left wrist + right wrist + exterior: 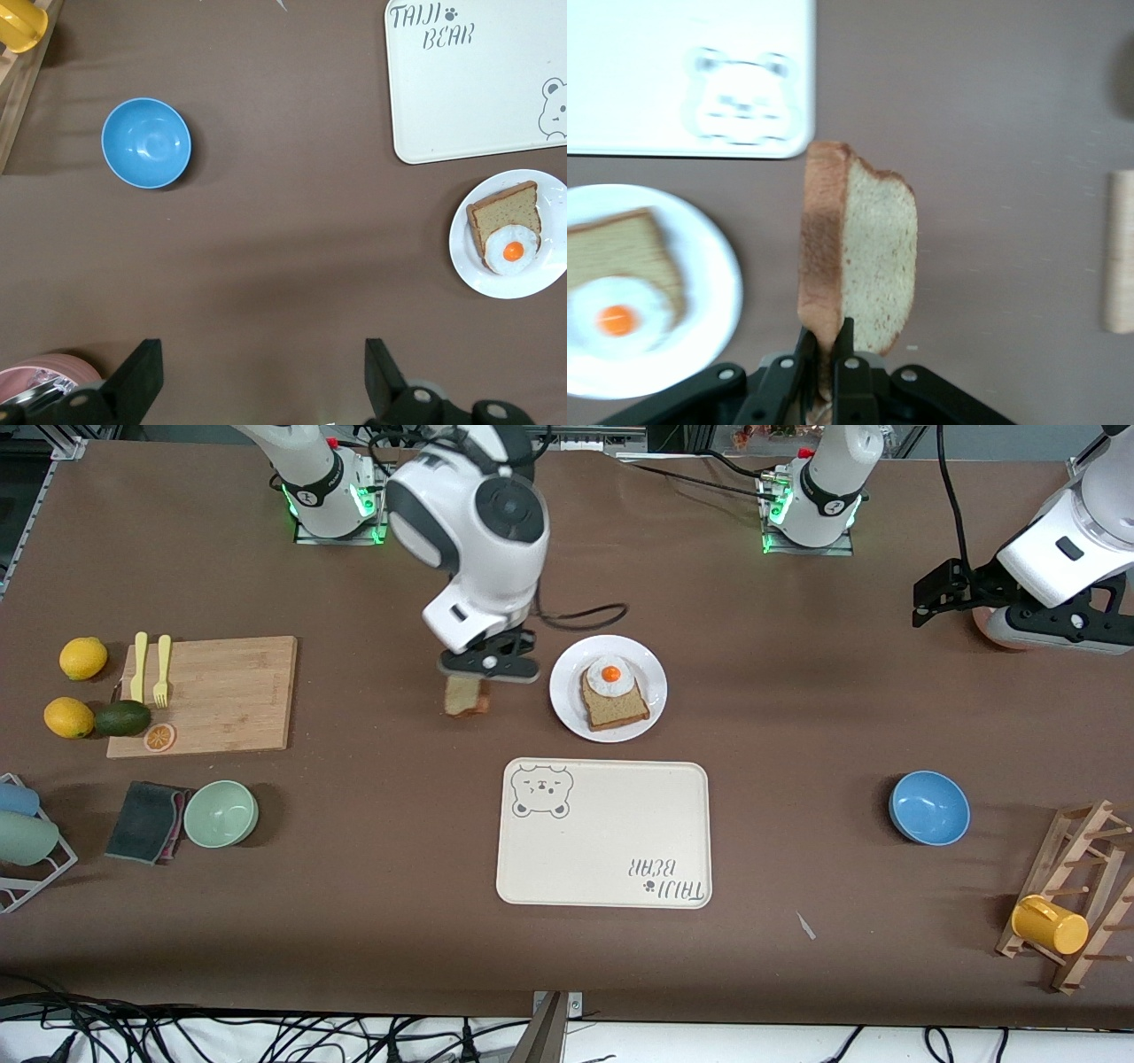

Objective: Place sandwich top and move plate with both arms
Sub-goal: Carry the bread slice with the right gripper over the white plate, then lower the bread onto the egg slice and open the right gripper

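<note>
The only readable words were "TAIJI BEAN" with a small paw mark, printed on the tray (604, 833) in the corner diagonal to its bear-face drawing. From the front camera the lettering read upside down. Nothing else bore legible text.

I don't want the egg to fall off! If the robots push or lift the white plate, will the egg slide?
Maybe a little. The fried egg just rests on the bread slice, hanging past its edge, so a jolt could shift it. It looks flat, so it probably won't roll. The plate looks smooth with a low rim, so the bread might skid if it tips.
</note>
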Robot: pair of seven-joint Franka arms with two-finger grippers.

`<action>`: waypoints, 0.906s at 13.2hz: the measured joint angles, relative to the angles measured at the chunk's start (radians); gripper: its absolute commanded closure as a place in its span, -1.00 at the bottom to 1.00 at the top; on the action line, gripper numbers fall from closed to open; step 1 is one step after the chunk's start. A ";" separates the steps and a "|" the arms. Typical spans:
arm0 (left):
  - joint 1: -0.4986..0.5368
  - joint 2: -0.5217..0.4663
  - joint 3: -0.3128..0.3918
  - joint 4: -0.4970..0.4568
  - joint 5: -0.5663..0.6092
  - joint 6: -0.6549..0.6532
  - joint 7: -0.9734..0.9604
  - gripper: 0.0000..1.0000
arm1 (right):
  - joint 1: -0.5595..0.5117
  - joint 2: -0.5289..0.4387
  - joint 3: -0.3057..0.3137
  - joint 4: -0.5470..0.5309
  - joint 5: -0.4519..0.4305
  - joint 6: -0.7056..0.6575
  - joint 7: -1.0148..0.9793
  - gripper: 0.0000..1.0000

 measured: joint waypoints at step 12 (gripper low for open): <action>0.005 0.000 0.008 0.000 0.000 0.000 -0.001 -1.00 | 0.503 0.305 -0.264 0.324 -0.103 0.109 0.146 1.00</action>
